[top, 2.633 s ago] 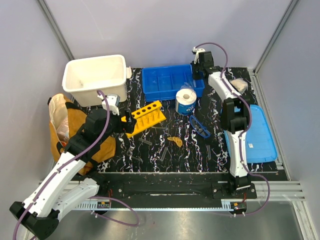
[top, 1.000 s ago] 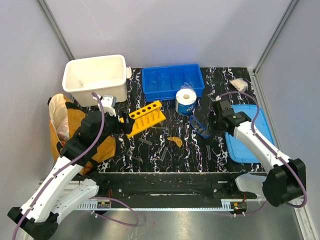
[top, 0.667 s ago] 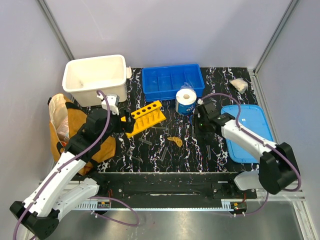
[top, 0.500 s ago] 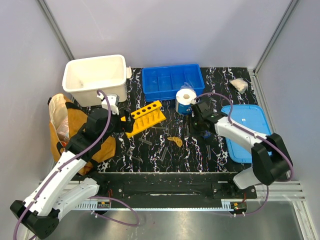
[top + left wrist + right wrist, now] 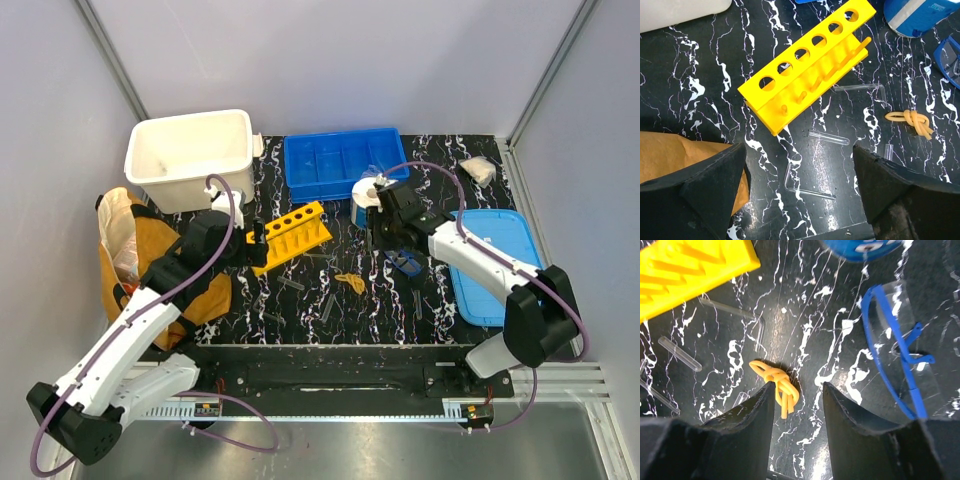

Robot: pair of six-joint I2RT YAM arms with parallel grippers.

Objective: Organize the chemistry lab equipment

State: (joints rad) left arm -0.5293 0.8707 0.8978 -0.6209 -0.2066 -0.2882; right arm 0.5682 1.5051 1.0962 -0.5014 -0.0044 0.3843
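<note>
Right tool (image 5: 799, 389) swung left above yellow knot (image 5: 777, 384), half open, empty.

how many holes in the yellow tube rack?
6, all in a single row along the top plate of the yellow rack, running end to end. The left wrist view shows every one; all look empty, none hidden.
</note>
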